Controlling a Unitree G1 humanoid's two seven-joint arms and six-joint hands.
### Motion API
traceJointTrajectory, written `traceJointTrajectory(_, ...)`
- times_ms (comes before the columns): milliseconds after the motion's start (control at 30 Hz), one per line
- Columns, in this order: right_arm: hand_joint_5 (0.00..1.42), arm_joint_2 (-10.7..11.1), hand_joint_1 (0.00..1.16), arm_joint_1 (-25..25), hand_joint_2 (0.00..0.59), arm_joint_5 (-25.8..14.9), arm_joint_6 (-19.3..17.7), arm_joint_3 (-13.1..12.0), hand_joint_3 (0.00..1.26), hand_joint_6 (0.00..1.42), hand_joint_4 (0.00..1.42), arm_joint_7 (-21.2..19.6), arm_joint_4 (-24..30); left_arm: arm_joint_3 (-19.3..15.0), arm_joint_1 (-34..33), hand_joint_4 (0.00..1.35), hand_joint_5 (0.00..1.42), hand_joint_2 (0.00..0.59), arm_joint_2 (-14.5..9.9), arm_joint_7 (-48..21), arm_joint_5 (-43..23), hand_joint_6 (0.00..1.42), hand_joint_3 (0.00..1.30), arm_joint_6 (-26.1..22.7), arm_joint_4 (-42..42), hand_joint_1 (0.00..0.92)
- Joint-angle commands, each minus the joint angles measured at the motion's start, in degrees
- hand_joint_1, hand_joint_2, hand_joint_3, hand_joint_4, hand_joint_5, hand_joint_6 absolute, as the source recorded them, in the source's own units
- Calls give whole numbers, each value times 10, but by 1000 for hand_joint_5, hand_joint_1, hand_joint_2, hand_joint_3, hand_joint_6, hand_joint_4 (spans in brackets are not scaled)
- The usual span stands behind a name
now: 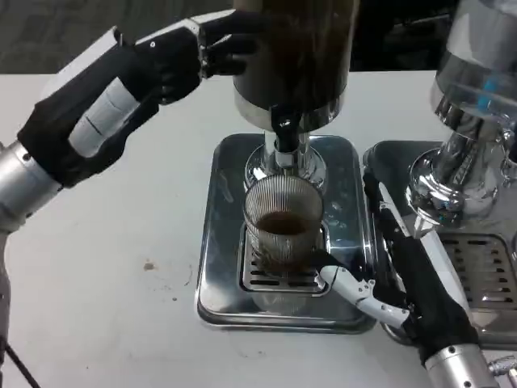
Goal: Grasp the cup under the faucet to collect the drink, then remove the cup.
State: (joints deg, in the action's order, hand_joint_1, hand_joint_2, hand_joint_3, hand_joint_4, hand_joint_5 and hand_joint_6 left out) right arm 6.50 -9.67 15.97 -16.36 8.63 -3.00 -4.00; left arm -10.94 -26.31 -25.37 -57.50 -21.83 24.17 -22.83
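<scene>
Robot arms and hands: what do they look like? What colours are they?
Both forearms are shiny silver tubes. The left hand has a big white plate on its back over black covering, with black fingers. The right hand is mostly black with white pieces along its fingers. A thin dark cable hangs by the left forearm.

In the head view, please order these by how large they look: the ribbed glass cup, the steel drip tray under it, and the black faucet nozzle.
Largest to smallest, as they look:
1. Steel drip tray, by far the widest.
2. Ribbed glass cup, standing on the tray's grate, partly filled with brown drink.
3. Black faucet nozzle, just above the cup.
No pair looks alike.
</scene>
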Motion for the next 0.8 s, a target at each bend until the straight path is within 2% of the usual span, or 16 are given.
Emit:
traceJointTrajectory(33,0,1,616,7,230,-8,-15,-3,0,0,0,0,-6,-6,34,76,103,111,-17,20,15,152,203,18,7,0)
traceJointTrajectory(800,0,4,613,50,218,-3,-15,5,0,0,0,5,-45,11,77,88,104,112,-26,57,74,159,216,57,-62,0)
